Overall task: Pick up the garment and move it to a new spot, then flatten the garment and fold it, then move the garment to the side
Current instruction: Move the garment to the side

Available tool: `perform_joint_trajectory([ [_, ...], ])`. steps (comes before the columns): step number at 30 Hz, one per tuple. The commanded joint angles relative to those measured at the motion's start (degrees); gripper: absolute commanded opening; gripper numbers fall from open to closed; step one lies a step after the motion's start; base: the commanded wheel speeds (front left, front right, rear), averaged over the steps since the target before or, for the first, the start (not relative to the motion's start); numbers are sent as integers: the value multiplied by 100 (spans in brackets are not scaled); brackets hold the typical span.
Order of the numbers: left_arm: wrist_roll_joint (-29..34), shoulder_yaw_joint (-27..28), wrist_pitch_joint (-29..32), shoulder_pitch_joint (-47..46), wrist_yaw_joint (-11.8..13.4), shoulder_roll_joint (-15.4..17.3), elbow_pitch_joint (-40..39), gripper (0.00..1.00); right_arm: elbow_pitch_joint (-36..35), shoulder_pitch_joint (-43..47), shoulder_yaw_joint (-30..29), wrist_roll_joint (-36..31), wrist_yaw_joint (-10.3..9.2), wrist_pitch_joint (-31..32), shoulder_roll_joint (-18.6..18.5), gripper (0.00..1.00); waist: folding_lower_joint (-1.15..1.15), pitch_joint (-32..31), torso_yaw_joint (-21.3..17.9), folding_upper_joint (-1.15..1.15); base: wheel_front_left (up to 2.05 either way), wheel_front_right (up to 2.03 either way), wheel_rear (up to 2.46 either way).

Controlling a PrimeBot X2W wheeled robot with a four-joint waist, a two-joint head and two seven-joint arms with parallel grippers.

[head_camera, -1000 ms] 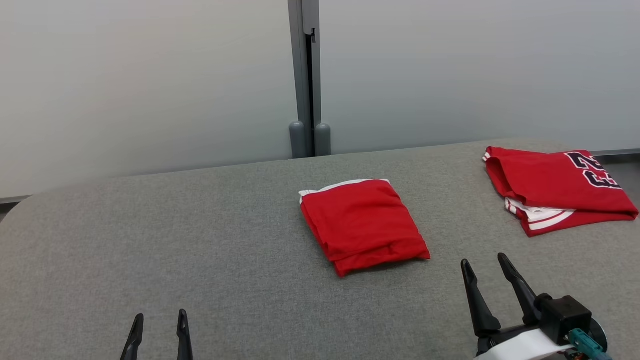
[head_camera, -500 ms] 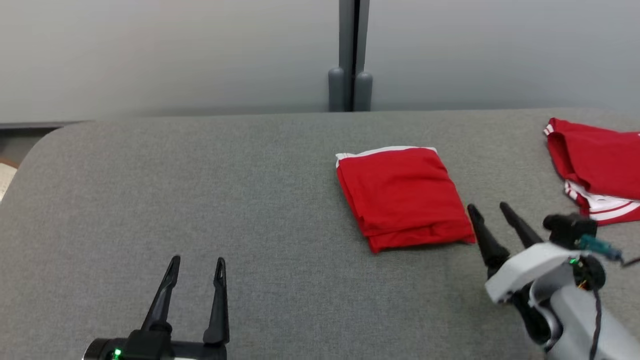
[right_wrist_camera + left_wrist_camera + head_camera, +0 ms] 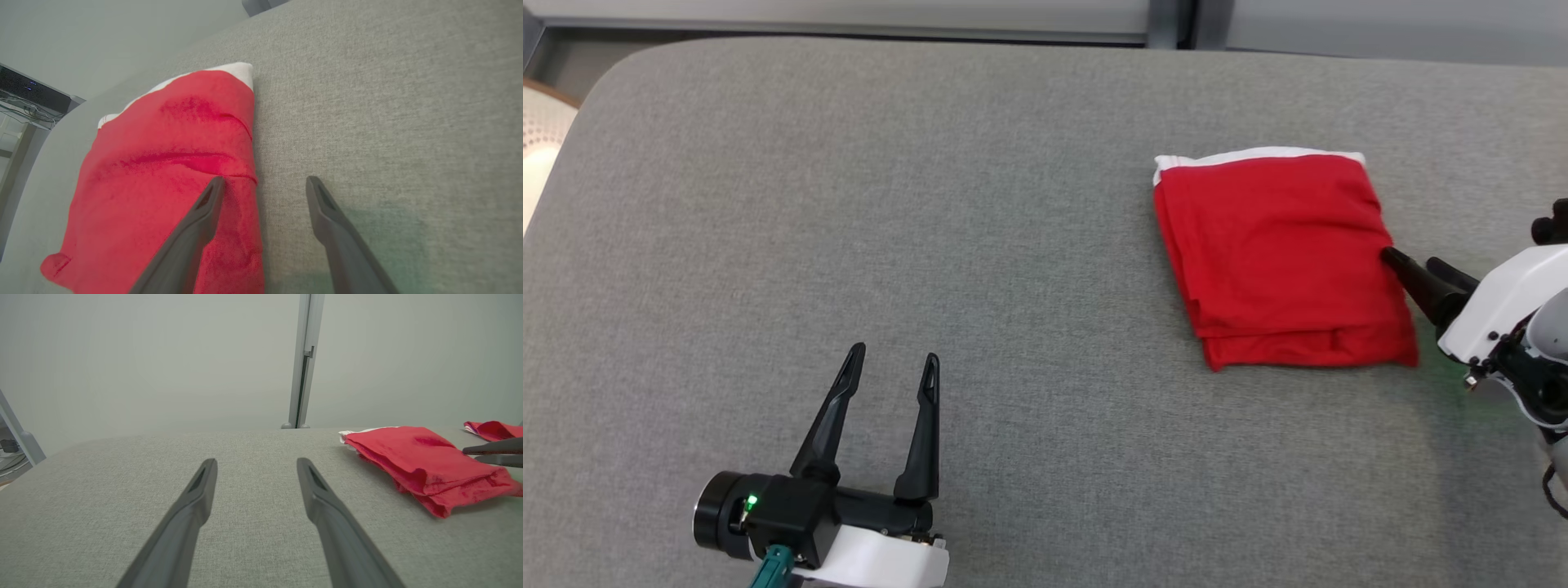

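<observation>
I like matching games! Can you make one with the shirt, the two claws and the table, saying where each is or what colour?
1 shirt
2 left claw
3 right claw
4 table

A grey
B open, at the shirt's edge
C red, folded
D open, over bare table, away from the shirt

Pairs: 1-C, 2-D, 3-B, 4-A

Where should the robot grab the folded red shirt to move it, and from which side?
Probably pinch the red shirt at its right edge, coming in low over the table from the robot's right. That edge looks like one smooth fold, while the left and near edges show loose layers, so a grip there should hold the stack together. The open right gripper straddles that edge.
</observation>
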Motion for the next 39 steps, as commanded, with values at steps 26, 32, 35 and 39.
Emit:
perform_joint_trajectory([
  [26,340,178,-5,-386,-373,19,-256,100,-376,-1178,1399,-715,-2,-945,-1533,0,0,480,-754,0,0,0,0],
  [32,408,300,-5,-525,-535,20,-390,100,-355,-1431,1392,-1109,-2,-1146,-2048,0,0,745,-1032,0,0,0,0],
  [35,437,325,-6,-647,-623,20,-475,100,-254,-1567,1336,-1361,-3,-1271,-2251,0,0,925,-1111,0,0,0,0],
  [39,334,330,-5,-748,-774,21,-448,100,-42,-1774,1341,-1827,-3,-1319,-2403,0,0,1165,-1185,0,0,0,0],
])
